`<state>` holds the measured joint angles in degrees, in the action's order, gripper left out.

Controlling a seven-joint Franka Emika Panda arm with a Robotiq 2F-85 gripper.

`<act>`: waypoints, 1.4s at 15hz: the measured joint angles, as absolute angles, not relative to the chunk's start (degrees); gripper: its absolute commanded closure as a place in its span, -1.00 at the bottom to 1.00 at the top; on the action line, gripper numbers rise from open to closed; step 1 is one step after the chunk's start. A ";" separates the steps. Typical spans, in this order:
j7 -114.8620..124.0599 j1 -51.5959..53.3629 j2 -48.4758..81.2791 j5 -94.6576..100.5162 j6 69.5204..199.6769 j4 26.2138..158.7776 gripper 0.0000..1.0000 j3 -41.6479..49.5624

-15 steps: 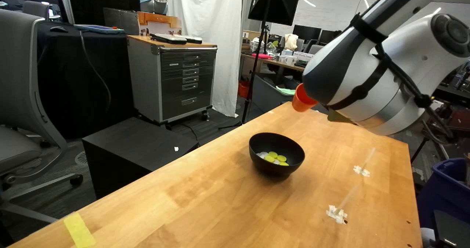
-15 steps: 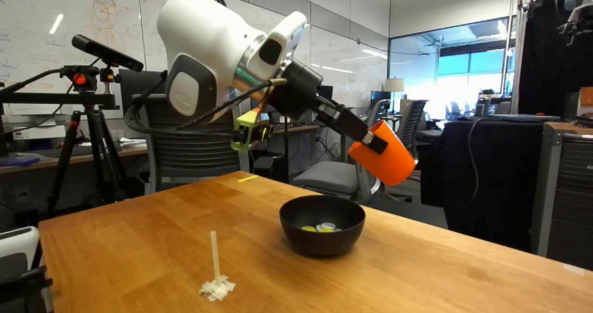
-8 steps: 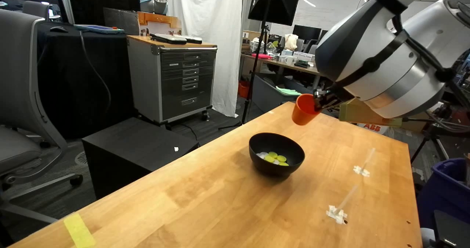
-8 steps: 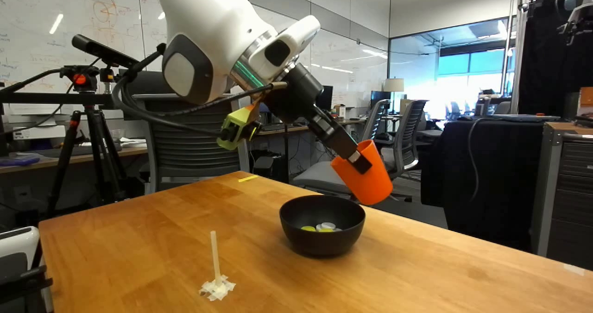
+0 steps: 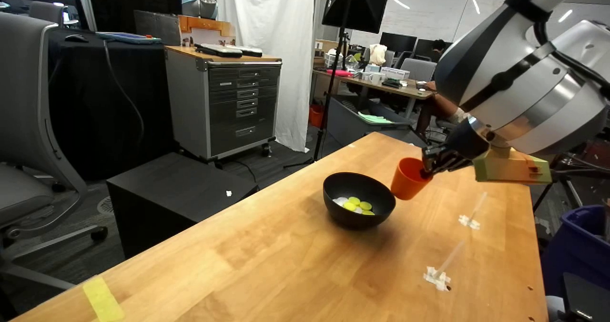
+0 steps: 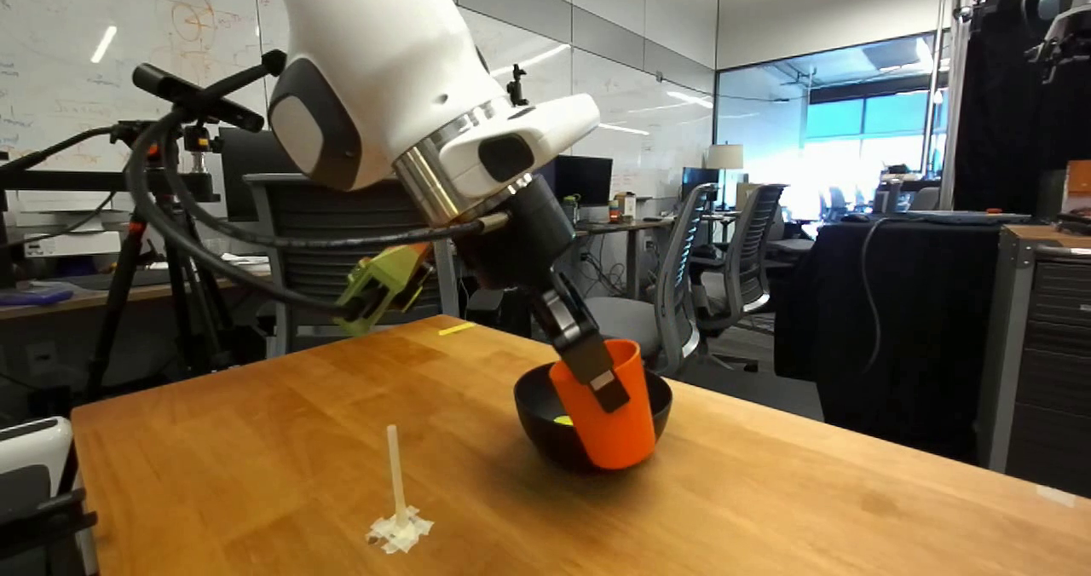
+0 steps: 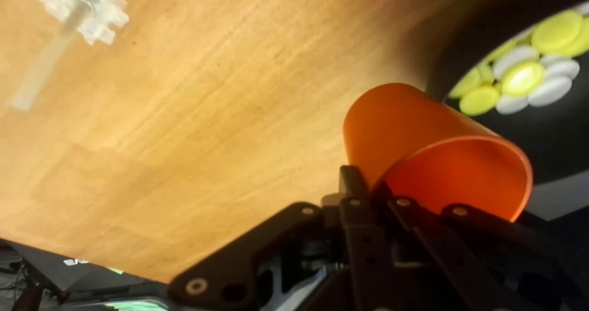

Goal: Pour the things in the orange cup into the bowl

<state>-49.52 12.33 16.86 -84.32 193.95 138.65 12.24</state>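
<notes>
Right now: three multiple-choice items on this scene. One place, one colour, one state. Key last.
1) Where are the discs?
A) on the table
B) in the bowl
C) on the chair

2) Disc colours?
A) red and blue
B) orange and black
C) yellow and white

3) The cup is:
A) tilted, in the fingers
B) lying on the table
C) upside down in the bowl

1 B: an exterior view shows them inside its rim.
2 C: both show in the wrist view.
3 A: in an exterior view the fingers grip its wall and it leans.
</notes>
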 measured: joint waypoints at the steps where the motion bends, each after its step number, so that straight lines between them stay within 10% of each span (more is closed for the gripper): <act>1: -50.67 12.32 16.74 -84.32 192.37 139.89 0.92 12.51; 17: -21.72 4.28 12.78 -36.39 178.99 149.88 0.91 14.13; 21: -14.26 2.20 9.44 -27.75 173.47 149.77 0.60 14.53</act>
<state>-14.26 2.20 9.44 -27.75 173.47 149.77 14.53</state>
